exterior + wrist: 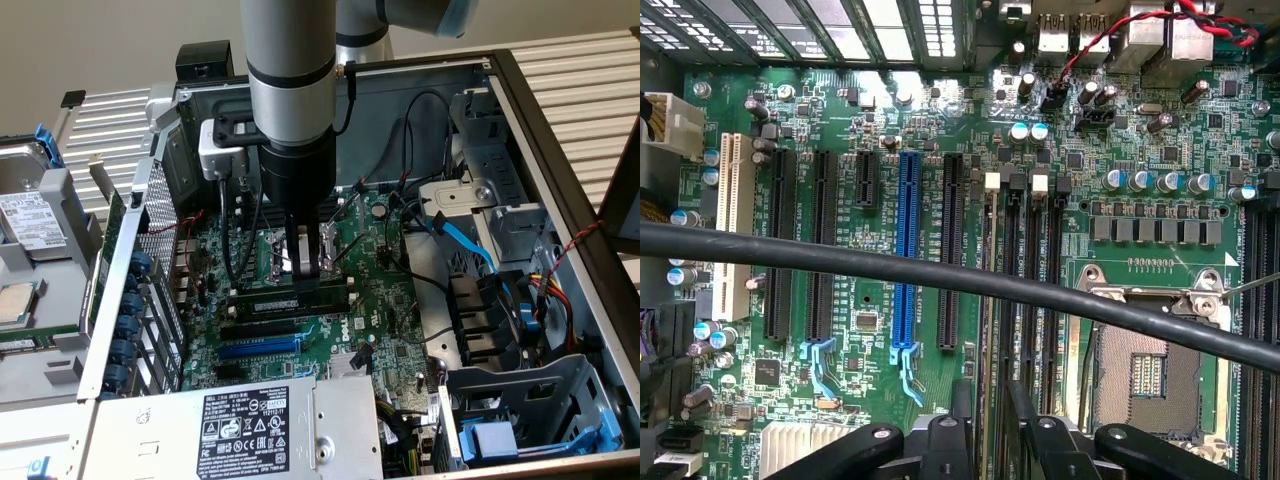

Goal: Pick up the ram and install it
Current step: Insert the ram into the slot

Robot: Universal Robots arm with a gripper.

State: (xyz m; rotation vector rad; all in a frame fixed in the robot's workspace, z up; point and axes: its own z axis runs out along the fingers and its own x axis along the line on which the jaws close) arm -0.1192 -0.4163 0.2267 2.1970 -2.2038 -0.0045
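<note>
- Open computer case (545, 140). The arm reaches straight down into it, with the gripper (310, 270) low over the motherboard (385, 300).
- The ram (290, 297) stands on edge directly under the gripper and runs lengthwise along the board. It sits at the memory slot just beside the long black slot (265, 328). The blue slot (260, 348) is one row further off.
- Wrist view: the ram (990, 340) is seen edge-on, a thin line running away from the gripper (990, 415). It lies between the black slot (952, 250) and the other memory slots, which are next to the processor socket (1145, 370). A black cable (840, 258) crosses in front.
- Grip: cannot tell whether the gripper is clamped on the ram's top edge or has let go of it.
- Progress, as judged: the pick-up is done. The ram is lined up at its slot and looks at least partly in.
- Full seating is not confirmed. Cannot tell whether the white end latch (991, 182) is locked or loose.
</note>
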